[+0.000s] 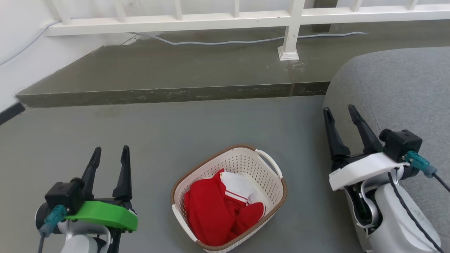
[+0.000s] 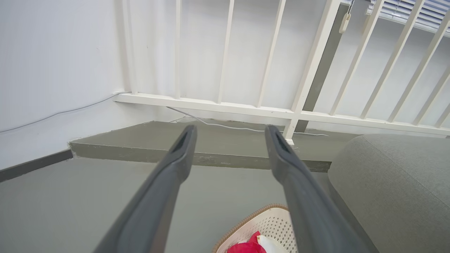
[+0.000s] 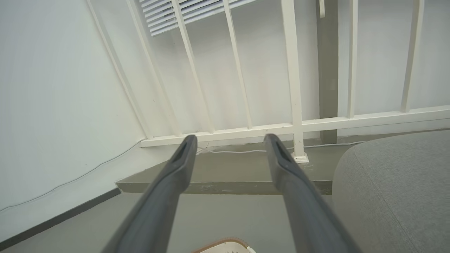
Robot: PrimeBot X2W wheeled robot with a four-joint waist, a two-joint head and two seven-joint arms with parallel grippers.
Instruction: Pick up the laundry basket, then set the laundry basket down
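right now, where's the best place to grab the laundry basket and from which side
Likely by its two white handles. The laundry basket sits skewed on the floor, with a far-right handle and a near-left handle. Bring the right gripper from above onto the far one, the left gripper onto the near one; both are open.

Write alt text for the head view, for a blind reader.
A cream basket with a brown rim sits on the grey floor, holding red and white clothes. The left hand at lower left and the right hand at right are both open, apart from it. A grey sofa is at right; a white railing stands on a raised step behind.
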